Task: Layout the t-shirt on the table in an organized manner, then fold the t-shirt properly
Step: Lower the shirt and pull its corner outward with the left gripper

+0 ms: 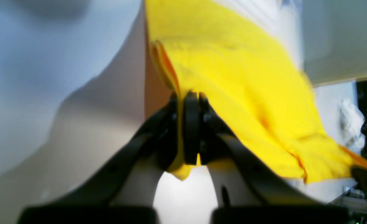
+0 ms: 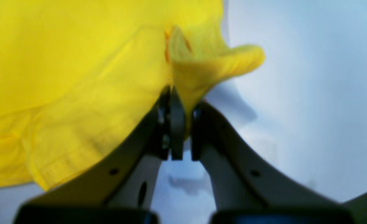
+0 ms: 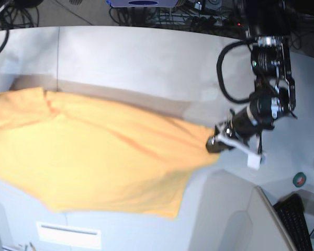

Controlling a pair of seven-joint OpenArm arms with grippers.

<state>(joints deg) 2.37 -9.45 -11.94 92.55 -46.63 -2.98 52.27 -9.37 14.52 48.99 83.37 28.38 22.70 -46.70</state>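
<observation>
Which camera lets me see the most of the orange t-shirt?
The base view: the t-shirt spreads wide there. Each wrist view shows only part of it, with a bunch pinched in the left gripper or right gripper.

T-shirt (image 3: 94,157) is looking like soft matt cotton cloth, light orange in base view, reading bright yellow in wrist views, w/ stitched hems showing along sleeve edge. Fabric is creasing in shallow folds, no sheen. Table (image 3: 146,57) is showing as smooth white-grey surface, slightly satin, w/ thin dark seam. Left gripper (image 1: 191,124) fingers are looking like dark matt plastic pads on pale smooth plastic shells; right gripper (image 2: 178,124) is looking the same. Arm cabling in base view is appearing as black rubbery sheath.
</observation>
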